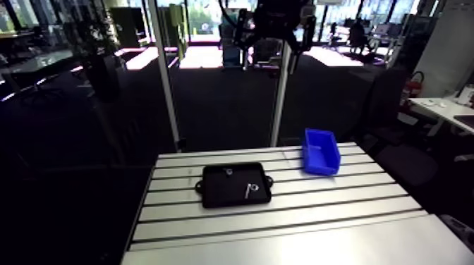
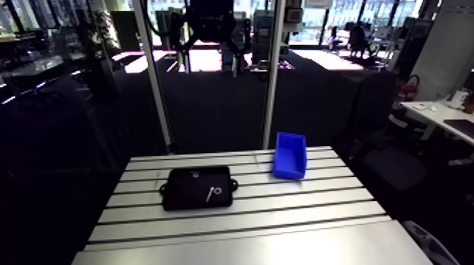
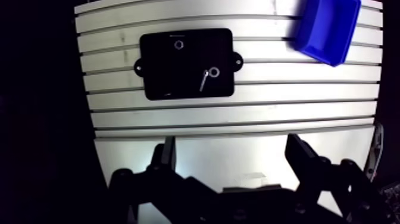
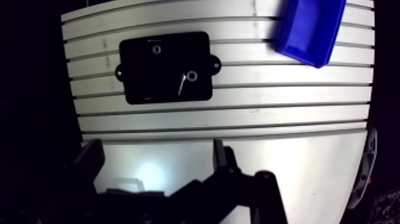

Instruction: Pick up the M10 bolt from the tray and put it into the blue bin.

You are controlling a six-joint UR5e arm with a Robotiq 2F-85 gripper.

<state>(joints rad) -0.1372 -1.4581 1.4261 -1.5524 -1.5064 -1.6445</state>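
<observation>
Tray, black and shallow, sits left of centre on the table. M10 bolt lies flat in it toward the bin-side edge, shank clear of the walls, so I judge a top-down pinch has room. Small ring rests apart near the tray's far edge, not mine to take. Blue bin stands well apart to the right, open-topped for a drop. Gripper hangs high over the near table, fingers spread, nothing between them.

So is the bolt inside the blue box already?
No, the bolt lies in the black tray, and the blue bin sits apart from it.
</observation>
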